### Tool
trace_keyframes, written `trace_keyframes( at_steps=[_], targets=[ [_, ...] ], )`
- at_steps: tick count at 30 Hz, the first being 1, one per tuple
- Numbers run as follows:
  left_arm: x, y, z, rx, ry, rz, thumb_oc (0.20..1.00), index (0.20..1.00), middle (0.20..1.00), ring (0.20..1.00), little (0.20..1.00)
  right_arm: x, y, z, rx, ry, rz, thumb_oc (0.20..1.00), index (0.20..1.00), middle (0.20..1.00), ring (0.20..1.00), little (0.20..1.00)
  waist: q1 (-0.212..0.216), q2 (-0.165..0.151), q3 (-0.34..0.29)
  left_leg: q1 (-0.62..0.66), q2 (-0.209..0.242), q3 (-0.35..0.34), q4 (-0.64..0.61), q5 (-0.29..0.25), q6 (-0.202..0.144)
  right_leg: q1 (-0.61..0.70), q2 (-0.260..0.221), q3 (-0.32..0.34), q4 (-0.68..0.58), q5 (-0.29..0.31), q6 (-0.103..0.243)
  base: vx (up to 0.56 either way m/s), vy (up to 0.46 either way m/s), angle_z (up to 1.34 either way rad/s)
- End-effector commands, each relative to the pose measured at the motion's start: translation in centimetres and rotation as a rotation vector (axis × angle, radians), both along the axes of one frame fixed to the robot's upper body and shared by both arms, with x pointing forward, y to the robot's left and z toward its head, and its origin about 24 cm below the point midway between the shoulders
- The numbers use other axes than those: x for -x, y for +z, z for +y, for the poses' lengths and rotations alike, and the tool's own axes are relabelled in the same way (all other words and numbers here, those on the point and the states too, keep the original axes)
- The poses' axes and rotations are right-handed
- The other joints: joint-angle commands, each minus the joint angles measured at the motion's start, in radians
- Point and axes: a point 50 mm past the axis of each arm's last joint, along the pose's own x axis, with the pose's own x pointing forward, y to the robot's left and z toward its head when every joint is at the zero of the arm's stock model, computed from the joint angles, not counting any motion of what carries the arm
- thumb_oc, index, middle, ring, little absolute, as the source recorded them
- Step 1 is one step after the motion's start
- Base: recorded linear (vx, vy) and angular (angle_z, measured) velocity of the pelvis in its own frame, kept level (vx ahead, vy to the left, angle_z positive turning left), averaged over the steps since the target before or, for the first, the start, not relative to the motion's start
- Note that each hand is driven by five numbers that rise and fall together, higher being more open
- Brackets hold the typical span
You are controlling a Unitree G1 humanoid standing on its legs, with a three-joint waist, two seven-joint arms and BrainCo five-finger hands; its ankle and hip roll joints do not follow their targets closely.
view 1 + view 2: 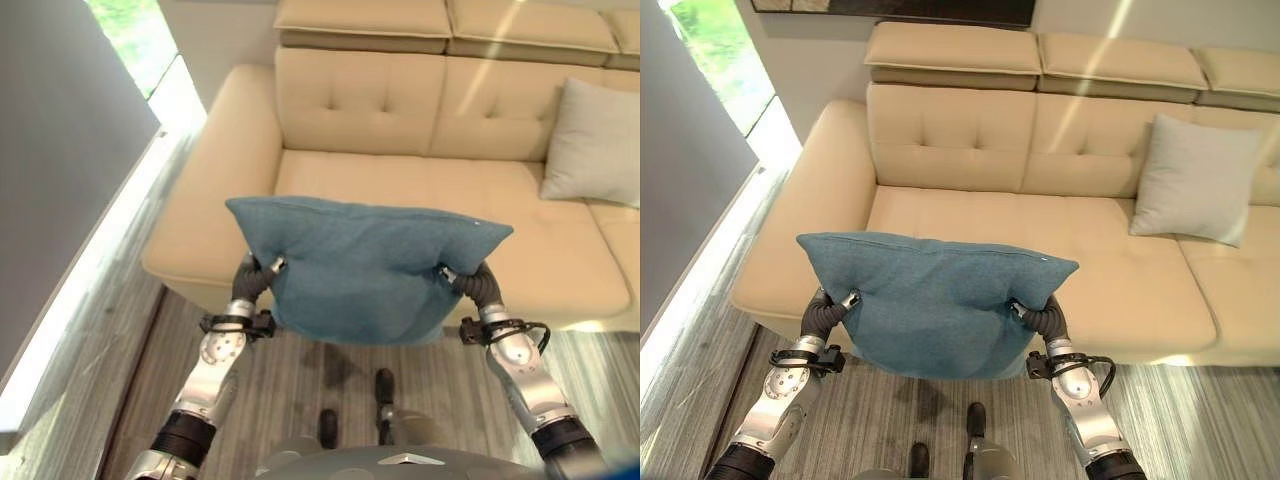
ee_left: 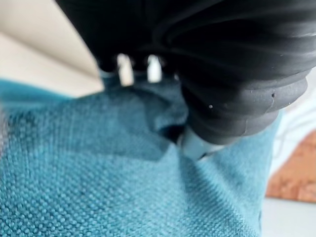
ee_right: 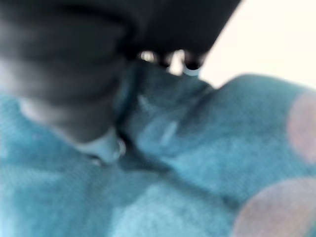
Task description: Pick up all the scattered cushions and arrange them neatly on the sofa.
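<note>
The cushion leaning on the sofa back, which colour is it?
Light grey cushion, plain, seen best in the right eye view.

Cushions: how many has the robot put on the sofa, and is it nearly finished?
One grey cushion already leans on the sofa back, towards its right. A blue cushion is in hand: the left hand and right hand grip its two sides, lifted in front of the seat. It is not yet set down. Whether more cushions lie scattered elsewhere cannot be told.

I can read no text, label, number or sign on anything before me here, not even a tag.
</note>
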Motion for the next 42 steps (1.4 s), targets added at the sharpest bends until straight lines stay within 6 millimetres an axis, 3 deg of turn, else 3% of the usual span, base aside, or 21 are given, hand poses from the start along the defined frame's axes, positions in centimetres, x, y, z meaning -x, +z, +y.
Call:
trace_keyframes(
  at_steps=[1,2,4,5,7,8,9,10,13,16,20,22,27,30,38,42],
  targets=[
    [-1.5,4.8,-2.4,0.036,-0.139,-0.258,0.200,0.200,0.200,0.200,0.200,-1.7,5.3,-0.6,-0.021,0.002,-0.270,0.200,0.200,0.200,0.200,0.200,-0.024,-0.004,-0.024,-0.070,0.135,-0.024,0.216,-0.008,-0.105,0.044,-0.003,-0.014,0.080,-0.125,0.070,0.05,-0.093,0.85],
    [-1.5,4.7,-2.5,0.045,-0.140,-0.253,0.200,0.200,0.200,0.200,0.200,-1.7,5.4,-0.7,-0.018,0.002,-0.271,0.200,0.200,0.200,0.200,0.200,-0.024,-0.006,-0.022,-0.086,0.143,-0.022,0.245,0.004,-0.101,0.054,0.000,-0.018,0.079,-0.136,0.060,0.12,-0.154,0.55],
    [-1.5,4.6,-2.6,0.052,-0.138,-0.243,0.200,0.200,0.200,0.200,0.200,-1.7,5.4,-1.0,-0.015,-0.007,-0.267,0.200,0.200,0.200,0.200,0.200,-0.020,-0.010,-0.015,-0.134,0.117,-0.031,0.274,-0.009,-0.083,0.077,0.001,-0.019,0.072,-0.149,0.055,0.13,-0.099,0.17],
    [-1.3,4.3,-2.6,0.049,-0.144,-0.230,0.200,0.200,0.200,0.200,0.200,-1.6,5.3,-1.2,-0.015,-0.013,-0.263,0.200,0.200,0.200,0.200,0.200,-0.017,-0.014,-0.021,-0.158,0.088,-0.023,0.230,-0.030,-0.073,0.096,-0.001,-0.016,0.056,-0.150,0.058,0.10,-0.024,0.10],
    [-1.3,4.1,-2.6,0.046,-0.147,-0.219,0.200,0.200,0.200,0.200,0.200,-1.6,5.3,-1.2,-0.016,-0.014,-0.261,0.200,0.200,0.200,0.200,0.200,-0.014,-0.015,-0.023,-0.168,0.072,-0.013,0.195,-0.022,-0.070,0.108,-0.001,-0.019,0.045,-0.149,0.062,0.13,-0.014,0.00],
    [-1.3,4.1,-2.7,0.044,-0.151,-0.217,0.200,0.200,0.200,0.200,0.200,-1.6,5.2,-1.3,-0.016,-0.014,-0.259,0.200,0.200,0.200,0.200,0.200,-0.010,-0.013,-0.024,-0.178,0.061,-0.005,0.164,-0.007,-0.068,0.117,0.003,-0.018,0.040,-0.151,0.063,0.21,0.029,-0.04],
    [-1.4,4.2,-2.7,0.030,-0.153,-0.216,0.200,0.200,0.200,0.200,0.200,-1.6,5.3,-1.3,-0.021,-0.025,-0.260,0.200,0.200,0.200,0.200,0.200,0.003,0.001,-0.019,-0.226,0.032,0.011,0.101,0.057,-0.069,0.139,0.023,-0.010,0.032,-0.159,0.062,0.20,0.063,-0.11],
    [-1.5,4.4,-2.7,0.030,-0.155,-0.224,0.200,0.200,0.200,0.200,0.200,-1.8,5.3,-1.3,-0.025,-0.028,-0.260,0.200,0.200,0.200,0.200,0.200,0.012,0.003,-0.016,-0.245,0.025,0.012,0.095,0.071,-0.073,0.150,0.027,0.004,0.031,-0.166,0.063,0.20,0.098,-0.03],
    [-1.3,4.3,-2.6,0.026,-0.152,-0.224,0.200,0.200,0.200,0.200,0.200,-1.8,5.3,-0.8,-0.015,-0.014,-0.263,0.200,0.200,0.200,0.200,0.200,0.020,0.013,-0.026,-0.195,0.023,-0.004,0.045,0.065,-0.059,0.155,0.033,0.019,0.044,-0.184,0.070,0.17,0.116,-0.30],
    [-1.1,4.5,-2.0,0.015,-0.143,-0.230,0.200,0.200,0.200,0.200,0.200,-2.0,5.3,0.1,-0.023,0.016,-0.263,0.200,0.200,0.200,0.200,0.200,0.033,0.018,-0.027,-0.155,0.012,-0.022,0.051,0.045,-0.032,0.148,0.005,0.038,0.141,-0.212,0.087,0.16,0.194,-0.72],
    [-1.2,5.0,-1.4,-0.003,-0.135,-0.246,0.200,0.200,0.200,0.200,0.200,-2.3,5.8,1.0,-0.034,0.053,-0.283,0.200,0.200,0.200,0.200,0.200,0.042,0.020,-0.003,-0.136,0.024,0.000,0.083,0.011,0.000,0.055,-0.019,0.066,0.327,-0.203,0.116,0.07,0.097,-0.62],
    [-1.4,5.1,-1.4,-0.006,-0.135,-0.254,0.200,0.200,0.200,0.200,0.200,-2.6,6.2,1.2,-0.036,0.063,-0.296,0.200,0.200,0.200,0.200,0.200,0.036,0.022,-0.003,-0.122,0.025,-0.003,0.088,-0.005,0.006,0.020,-0.026,0.073,0.300,-0.182,0.115,0.08,-0.009,-0.14],
    [-1.5,5.3,-1.2,-0.001,-0.116,-0.263,0.200,0.200,0.200,0.200,0.200,-2.9,6.7,1.2,-0.038,0.065,-0.309,0.200,0.200,0.200,0.200,0.200,0.014,0.017,-0.003,-0.064,0.031,-0.017,0.067,-0.030,-0.008,-0.011,-0.044,0.096,0.131,-0.113,0.126,0.15,-0.093,-0.05],
    [-1.3,5.1,-0.9,-0.006,-0.100,-0.259,0.200,0.200,0.200,0.200,0.200,-2.9,6.4,1.2,-0.037,0.066,-0.299,0.200,0.200,0.200,0.200,0.200,0.016,0.008,-0.016,-0.035,0.040,-0.019,0.048,-0.036,-0.018,0.015,-0.046,0.092,0.097,-0.097,0.126,0.17,-0.181,0.24],
    [-1.0,4.2,-0.9,0.030,-0.071,-0.222,0.200,0.200,0.200,0.200,0.200,-2.2,6.4,-0.4,0.030,0.019,-0.297,0.200,0.200,0.200,0.200,0.200,0.004,0.031,-0.045,-0.013,0.100,-0.056,-0.037,0.012,-0.072,0.077,-0.015,0.025,0.031,-0.122,0.095,0.12,-0.190,0.26],
    [-2.4,5.4,-1.2,0.018,-0.037,-0.271,0.200,0.200,0.200,0.200,0.200,-2.9,7.4,-1.2,0.089,-0.035,-0.335,0.200,0.200,0.200,0.200,0.200,-0.006,0.044,-0.042,-0.013,0.117,-0.064,-0.076,0.038,-0.087,0.082,0.000,0.006,0.011,-0.134,0.084,0.04,-0.086,0.17]
  ],
)
